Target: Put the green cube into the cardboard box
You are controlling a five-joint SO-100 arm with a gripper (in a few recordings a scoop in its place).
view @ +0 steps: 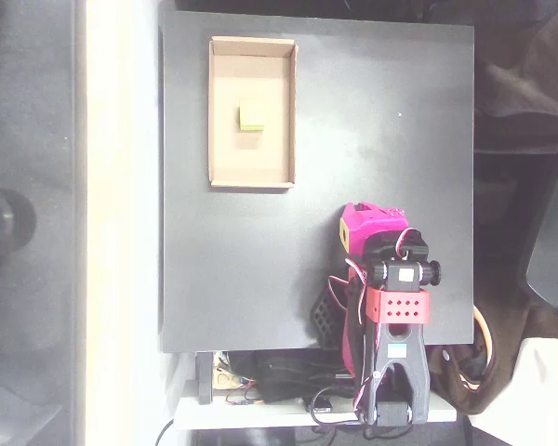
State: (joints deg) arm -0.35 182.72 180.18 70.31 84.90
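green cube (252,118) sits in cardboard box (252,112); hand (367,226) at 5 o'clock, grip state unclear; stray swing could knock box.

Soft, slightly blurred overhead picture. A bright washed-out strip runs down the left beside the black table (353,139). Corners fall dim

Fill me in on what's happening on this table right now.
In the overhead view, the green cube already lies on the floor of the cardboard box, near its middle, at the upper left of the black table. Nothing is handling it. The magenta arm is folded up near the table's lower right edge, well clear of the box, and its gripper carries nothing that can be seen; whether its jaws are open or shut is not clear from above.
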